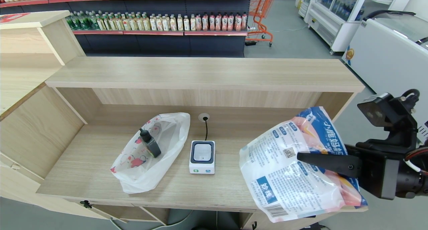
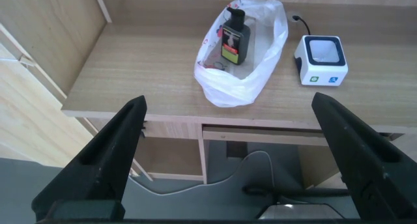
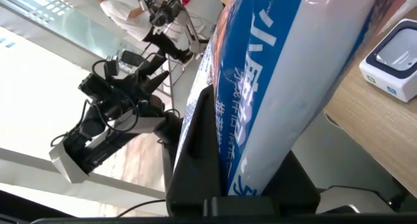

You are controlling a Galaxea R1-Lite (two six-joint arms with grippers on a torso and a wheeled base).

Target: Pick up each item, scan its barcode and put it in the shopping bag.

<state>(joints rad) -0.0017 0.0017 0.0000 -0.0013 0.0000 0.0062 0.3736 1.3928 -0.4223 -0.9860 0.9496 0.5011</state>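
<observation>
Midway through a checkout run, the robot's left gripper [image 2: 229,103] hangs in front of the pale wood-grain counter [image 1: 83,169], its two dark fingers spread wide with nothing between them. On the counter lies the shopping bag [image 1: 147,176], thin, crinkled, translucent white plastic with red print, its mouth slack. A dark, flat-sided pump bottle [image 1: 150,144] already rests inside, so one item appears done. Just right of the bag sits the barcode scanner [image 1: 202,156], a small white rounded box with a glassy window on top and a black cable [image 1: 206,129] running to the back. Farther right, the right gripper [image 1: 311,161] pinches a large glossy printed pouch [image 1: 284,176], soft and pillow-like, held in the air off the counter's right end, a barcode near its lower edge. By the look of it, that pouch has yet to be scanned and bagged.
</observation>
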